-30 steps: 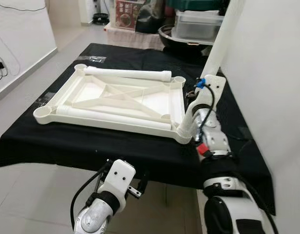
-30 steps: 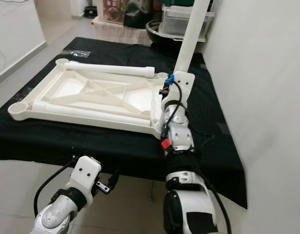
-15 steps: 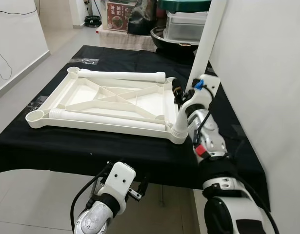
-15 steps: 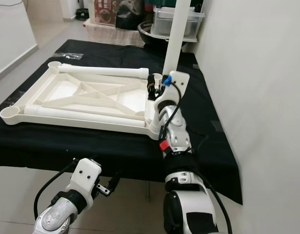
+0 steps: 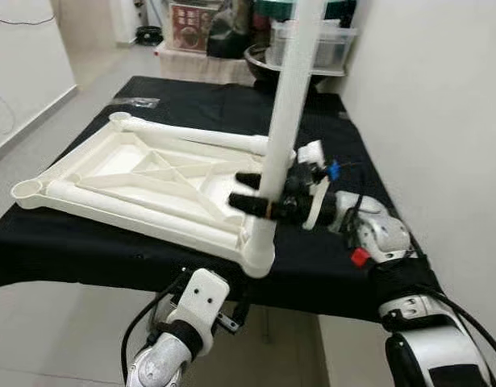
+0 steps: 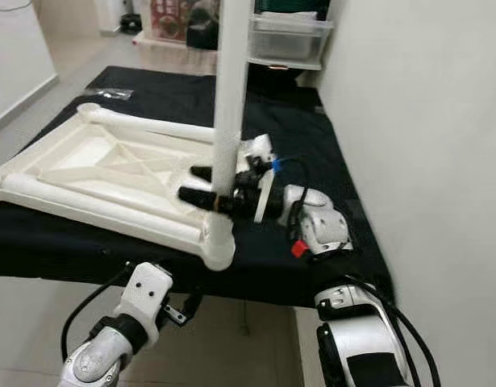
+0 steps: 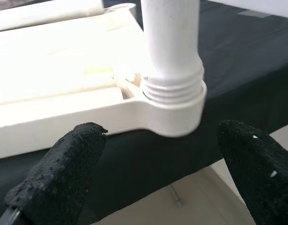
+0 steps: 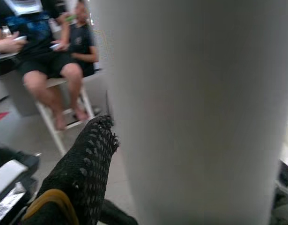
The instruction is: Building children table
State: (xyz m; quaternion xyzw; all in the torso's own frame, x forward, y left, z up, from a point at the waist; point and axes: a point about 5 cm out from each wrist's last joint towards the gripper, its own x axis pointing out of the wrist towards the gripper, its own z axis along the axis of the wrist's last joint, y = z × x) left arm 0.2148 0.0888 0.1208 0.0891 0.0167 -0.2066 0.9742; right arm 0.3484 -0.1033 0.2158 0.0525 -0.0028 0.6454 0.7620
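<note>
A white children's table top (image 5: 143, 173) lies upside down on a black cloth. One white leg (image 5: 288, 105) stands upright in its near right corner socket (image 5: 258, 258). My right gripper (image 5: 234, 189) reaches in level from the right and is shut on this leg low down, one finger on each side. In the right wrist view the leg (image 8: 190, 112) sits right against a black finger (image 8: 83, 168). Two loose legs lie on the frame, one along the far edge (image 5: 199, 135) and one along the near edge (image 5: 143, 214). My left gripper (image 7: 162, 136) hangs open below the table's front edge, under the socket.
The black cloth (image 5: 336, 137) covers a low table beside a white wall (image 5: 441, 121) on the right. Storage boxes and a dark bowl (image 5: 312, 48) crowd the far end. Bare floor runs along the left. People sit on stools (image 8: 40, 56) in the right wrist view.
My right gripper has swung from pointing forward to pointing left, and its fingers now close around the standing leg. The head view has shifted, and the near corner sits closer to the front edge.
</note>
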